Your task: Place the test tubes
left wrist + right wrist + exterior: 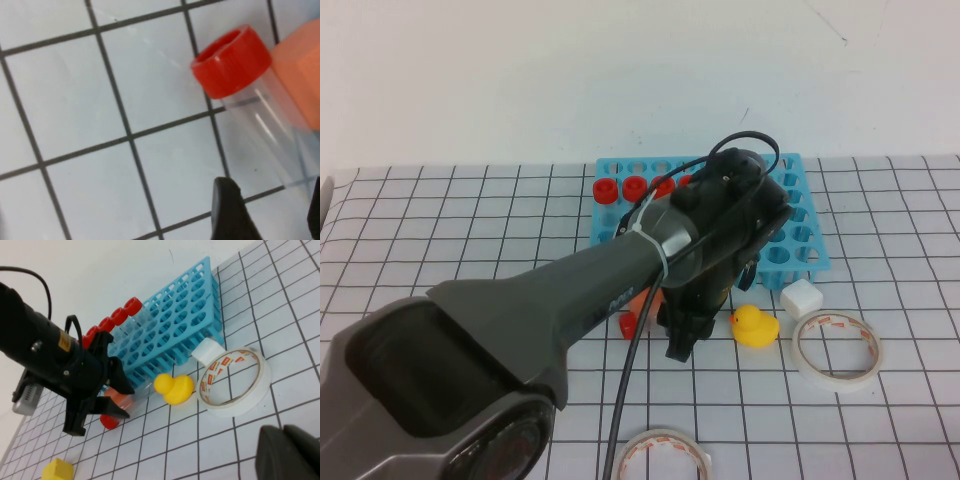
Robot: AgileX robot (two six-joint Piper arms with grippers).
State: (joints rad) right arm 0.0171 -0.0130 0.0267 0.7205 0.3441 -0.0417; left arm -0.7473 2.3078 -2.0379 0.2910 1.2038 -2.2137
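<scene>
While the right hand, fingers pressed together, hangs well apart past the tape roll toward 4 o'clock on the desk, the left hand hovers with fingers spread either side of a red-capped test tube lying flat at 7 o'clock from the blue rack.

Rack at rear centre of the table, with a row of tubes in its left half. Before it, left to right: lying tube beside a block, left gripper astride that tube, duck, cube, tape. Second tape lies nearest the robot. Right gripper sits beyond the tape, opposite the rack.
</scene>
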